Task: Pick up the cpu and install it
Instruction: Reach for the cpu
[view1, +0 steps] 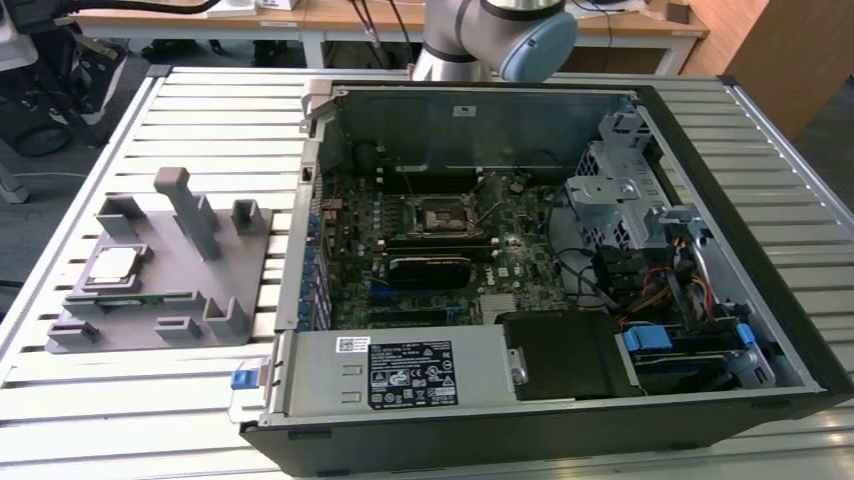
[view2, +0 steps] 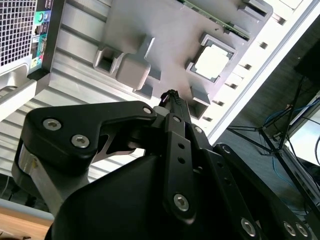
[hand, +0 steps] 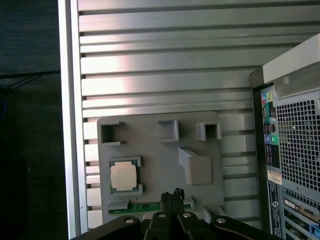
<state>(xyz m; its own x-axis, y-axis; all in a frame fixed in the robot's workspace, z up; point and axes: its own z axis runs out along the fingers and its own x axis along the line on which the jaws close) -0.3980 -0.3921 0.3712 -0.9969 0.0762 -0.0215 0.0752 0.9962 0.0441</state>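
Gripper (view2: 171, 95) fingertips are pressed together with nothing between them, poised over the grey fixture (hand: 160, 150) that rests on the slatted table (view1: 200, 110). In both wrist views the cpu (hand: 124, 176) lies flat, metal top up, in a framed recess of that fixture, near the fingertips but clear of them. In the exterior view it sits at about nine o'clock from the black socket (view1: 438, 215) inside the open computer case (view1: 787, 250), and at about eight o'clock from the arm (view1: 494, 30).
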